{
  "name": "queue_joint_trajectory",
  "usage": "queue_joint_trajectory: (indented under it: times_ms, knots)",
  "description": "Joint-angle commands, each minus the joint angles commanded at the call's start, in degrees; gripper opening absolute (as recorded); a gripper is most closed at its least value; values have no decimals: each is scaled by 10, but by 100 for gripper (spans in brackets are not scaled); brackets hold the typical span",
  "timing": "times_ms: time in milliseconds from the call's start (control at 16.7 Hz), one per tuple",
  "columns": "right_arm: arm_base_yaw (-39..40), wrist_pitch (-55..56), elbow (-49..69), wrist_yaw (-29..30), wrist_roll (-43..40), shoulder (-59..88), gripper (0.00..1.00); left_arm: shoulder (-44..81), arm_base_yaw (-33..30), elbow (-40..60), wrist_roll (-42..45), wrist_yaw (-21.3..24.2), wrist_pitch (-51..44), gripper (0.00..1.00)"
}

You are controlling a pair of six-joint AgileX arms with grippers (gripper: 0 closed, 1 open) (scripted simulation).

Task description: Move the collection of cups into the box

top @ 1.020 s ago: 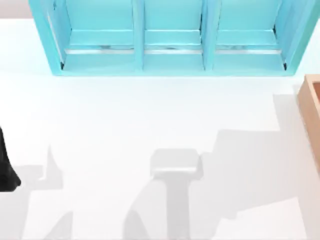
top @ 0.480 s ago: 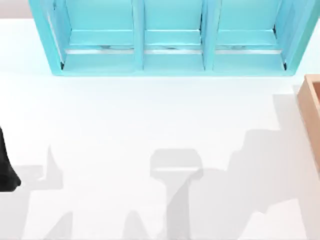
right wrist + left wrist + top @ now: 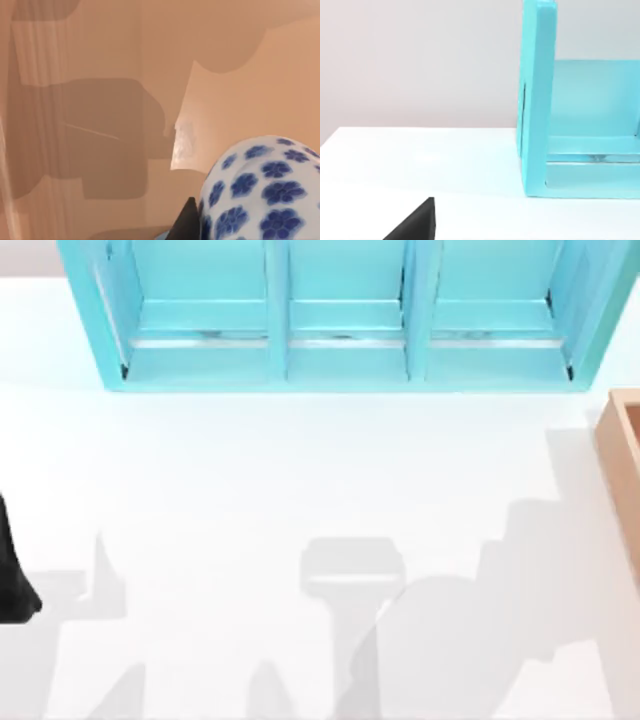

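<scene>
Now holding the floral cup (image 3: 260,192) in the right claw (image 3: 192,220), clamped on it with one dark finger (image 3: 186,222) pressed flat against the patterned wall. Hanging inside the box (image 3: 100,100), with tan boards just beyond the claw's tips and to either side of it. In the overhead view, catching just the box's rim (image 3: 625,470) at the table's right edge, beside the turquoise shelf unit (image 3: 340,320).

Placing step, then, by the look of it: carried in, not yet set down. Next, lowering until the cup meets the wooden floor, then spreading the claw and lifting straight out, clear of the thick walls, without tipping the cup.

As to the cup's lie: rounded side turned towards the wrist, long axis probably running along the claw's reach, mouth hidden and so not to be called up or down.

Parking the left arm (image 3: 12,575) at the table's left edge; of the left claw (image 3: 415,225), impossible to tell whether apart or together.
</scene>
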Motion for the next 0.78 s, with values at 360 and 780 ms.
queue_joint_trajectory:
  times_ms: [360,780]
  knots:
    - [0,0,0,0,0,0,60,0,0,0,0,0,0,100]
    - [0,0,0,0,0,0,100,0,0,0,0,0,0,100]
